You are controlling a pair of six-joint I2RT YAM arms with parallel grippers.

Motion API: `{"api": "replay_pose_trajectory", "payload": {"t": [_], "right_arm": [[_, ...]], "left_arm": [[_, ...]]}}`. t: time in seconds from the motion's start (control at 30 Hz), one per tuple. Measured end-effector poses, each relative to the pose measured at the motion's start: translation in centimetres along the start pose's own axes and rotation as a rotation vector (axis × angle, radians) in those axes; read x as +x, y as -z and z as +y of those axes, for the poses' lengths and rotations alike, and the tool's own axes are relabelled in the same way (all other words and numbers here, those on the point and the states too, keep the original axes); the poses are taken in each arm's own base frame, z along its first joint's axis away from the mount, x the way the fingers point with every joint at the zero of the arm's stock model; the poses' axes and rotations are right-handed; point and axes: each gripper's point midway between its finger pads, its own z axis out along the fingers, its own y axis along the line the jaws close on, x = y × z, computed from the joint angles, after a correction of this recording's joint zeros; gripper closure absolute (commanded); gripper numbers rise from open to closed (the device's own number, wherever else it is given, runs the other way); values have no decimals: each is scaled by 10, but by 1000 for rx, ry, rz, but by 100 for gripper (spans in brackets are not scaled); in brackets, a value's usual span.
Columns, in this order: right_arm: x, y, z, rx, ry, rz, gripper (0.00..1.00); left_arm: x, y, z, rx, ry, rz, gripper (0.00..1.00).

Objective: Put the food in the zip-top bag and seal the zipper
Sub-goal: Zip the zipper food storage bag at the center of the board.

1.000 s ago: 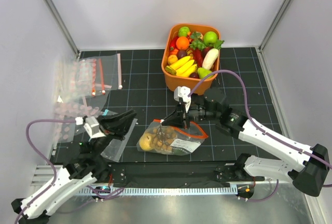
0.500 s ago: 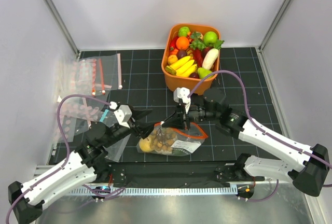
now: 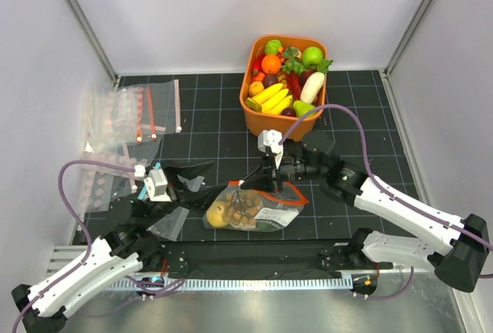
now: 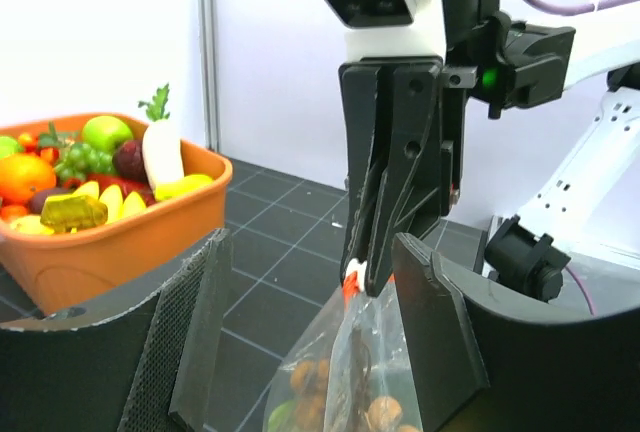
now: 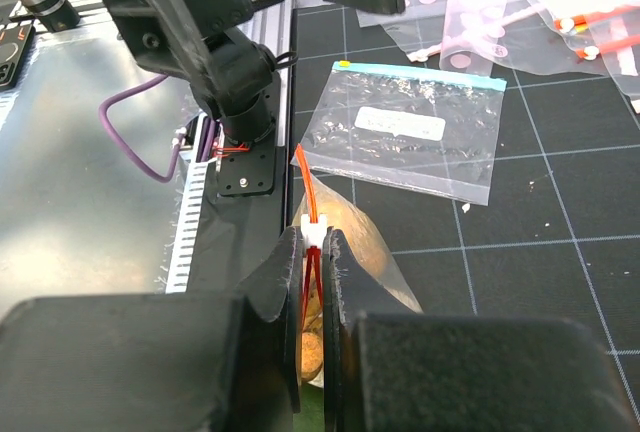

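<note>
1. far left of the desk (image 3: 208, 94): a loose heap of spare clear bags (image 3: 123, 117) with red strips, lying against the left wall.
2. left gripper (image 3: 200, 179): jaws spread wide, nothing between them. it points toward the bag's mouth, just short of the right gripper. i cannot tell whether it touches the plastic.
3. under and just beside the left arm: a flat, empty clear bag with a teal strip (image 5: 405, 137) and a white label. it lies apart from the task bag.
4. centre, near edge: the zip-top bag (image 3: 258, 210) hangs upright from the right gripper.
5. the food (image 3: 231, 210) is inside it: a yellow fruit at the left end, a cluster of brown balls beside it, and a green piece along the lower edge.
6. the zipper (image 5: 300, 167) runs red-orange along the raised mouth of that bag. i cannot tell whether it is pressed closed along its length.
7. right gripper (image 5: 313, 252): jaws pressed together, pinching the zipper and holding that edge up off the desk.
8. behind it, toward the back wall: an orange basket (image 3: 266, 121) heaped with toy produce, well apart from the bag.
</note>
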Motion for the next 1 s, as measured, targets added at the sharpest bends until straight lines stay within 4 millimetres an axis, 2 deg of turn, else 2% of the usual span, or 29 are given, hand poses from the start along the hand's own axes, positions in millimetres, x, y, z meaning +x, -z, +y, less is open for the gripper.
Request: {"api": "replay_pose_trajectory", "payload": {"t": [0.1,0.3,0.4,0.5,0.53,0.57,0.73,1.0], "right_arm": [[0,0,0,1,0,0,99],[0,0,0,1,0,0,99],[1,0,0,2,0,3,99],[0,0,-1,7,2,2,99],[0,0,-2,8,2,2,99],[0,0,-2,10,2,2,99],[1,2,-5,22,3,2,99],[-4,0,-2,5,18,-14,99]], "left_arm": [[1,-3,-2,14,1,2,31],[40,-14,1,26,32,143,34],[47,-17,0,31,43,176,42],[49,-19,-2,42,53,186,64],[50,-19,-4,54,59,190,93],[51,-19,-7,67,70,192,100],[50,-20,-17,133,60,190,100],[37,-12,-15,108,43,143,100]]}}
